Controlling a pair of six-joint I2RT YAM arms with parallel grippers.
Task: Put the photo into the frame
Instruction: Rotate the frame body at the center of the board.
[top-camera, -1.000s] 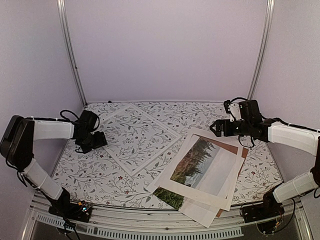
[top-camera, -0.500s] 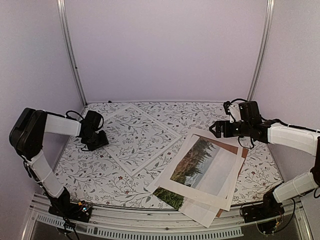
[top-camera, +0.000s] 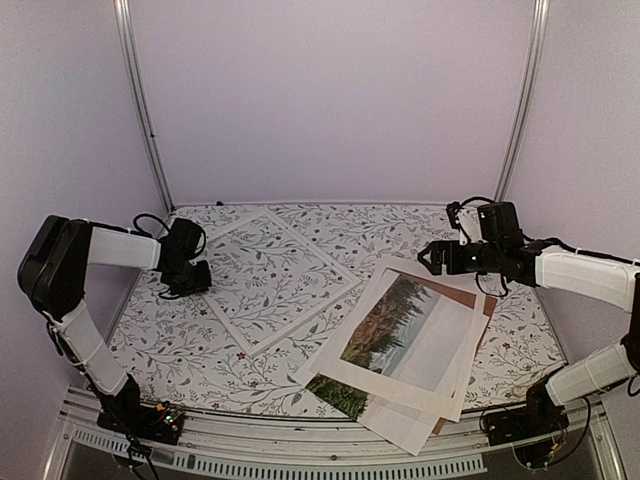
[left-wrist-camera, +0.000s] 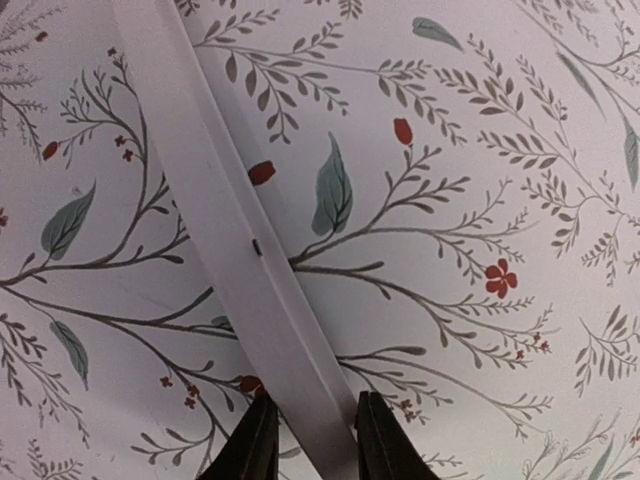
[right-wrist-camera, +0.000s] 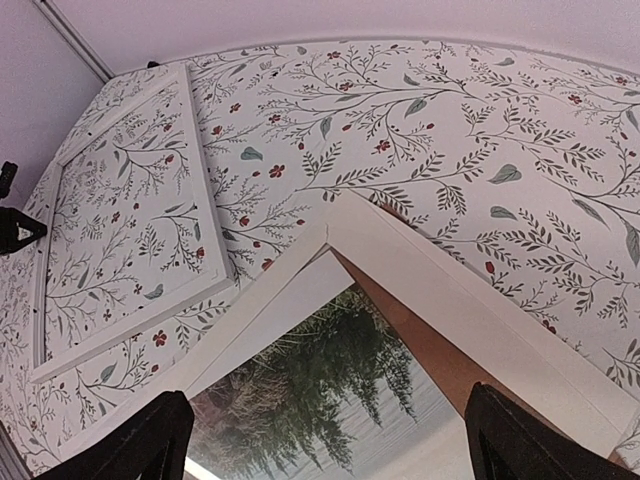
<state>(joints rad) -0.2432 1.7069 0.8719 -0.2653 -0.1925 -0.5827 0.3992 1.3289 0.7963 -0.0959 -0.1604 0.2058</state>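
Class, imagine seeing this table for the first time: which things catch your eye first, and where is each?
The photo, dark conifers under pale sky, lies in a fanned stack of white and brown sheets at the near right, the open right gripper hovering above its far edge. Left of it the frame lies flat on the flowered cloth, the left gripper pinching its white border.

top: overhead, wide | left wrist: close on frame (left-wrist-camera: 225, 230) | right wrist: oblique, frame shared

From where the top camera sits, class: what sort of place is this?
Likely a robot lab booth: a left arm and right arm mounted at the table's near edge, plain walls, metal rails.
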